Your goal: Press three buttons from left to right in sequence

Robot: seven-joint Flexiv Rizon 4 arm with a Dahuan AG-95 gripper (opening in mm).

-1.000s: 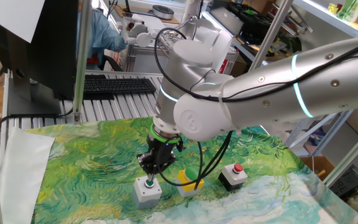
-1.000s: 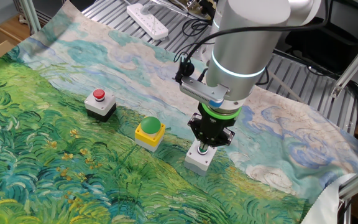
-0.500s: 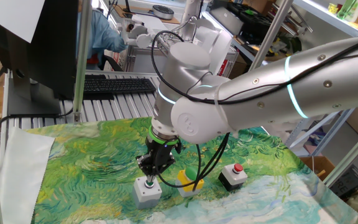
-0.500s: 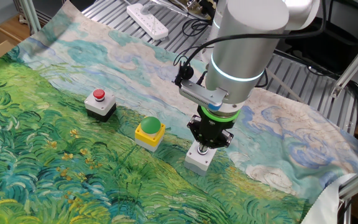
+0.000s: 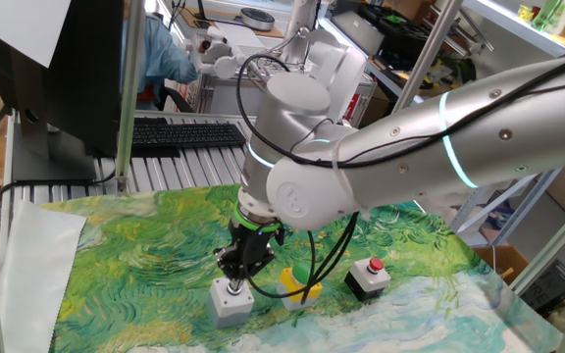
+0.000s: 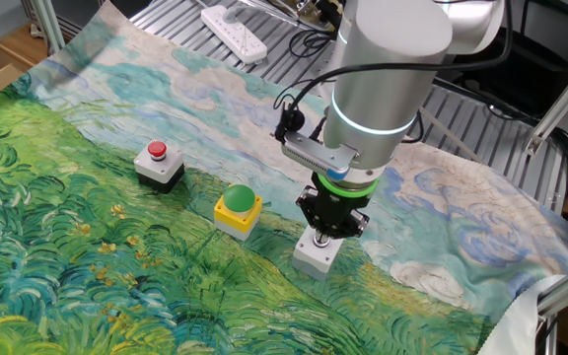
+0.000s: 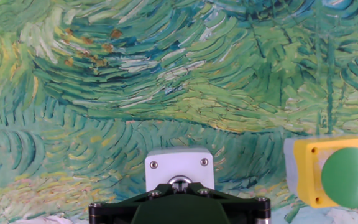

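Pressing down with my claw (image 6: 324,235), fingers fully closed and gripping nothing, I am working the grey box (image 6: 316,253); yellow box (image 6: 237,210) and black box (image 6: 159,164) are awaiting their turn.

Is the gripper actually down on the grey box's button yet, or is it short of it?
Touching. In the other fixed view the gripper tip sits on the top of the grey box with no gap, covering its button; the hand view agrees.
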